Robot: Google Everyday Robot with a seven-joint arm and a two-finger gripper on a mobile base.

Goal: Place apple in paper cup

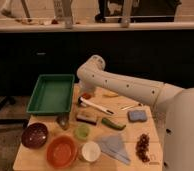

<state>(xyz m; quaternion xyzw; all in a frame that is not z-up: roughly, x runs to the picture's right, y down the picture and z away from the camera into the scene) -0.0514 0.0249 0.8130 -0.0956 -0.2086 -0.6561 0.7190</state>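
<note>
Hovering low over worktop (pixel 40 159) w/ hand (pixel 85 97) clenched, above black-headed white tool; paper cup (pixel 91 151) sitting well apart at 6 o'clock.

No legible txt/labels anywhere (too blurry to read).

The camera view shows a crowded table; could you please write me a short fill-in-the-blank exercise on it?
1. The tray at the table's back left corner is ____ in colour.
2. The white paper cup stands directly right of the ____ bowl.
3. The gripper hangs near the black-headed white tool, with its fingers ____.

Missing words: green; orange; shut
</note>
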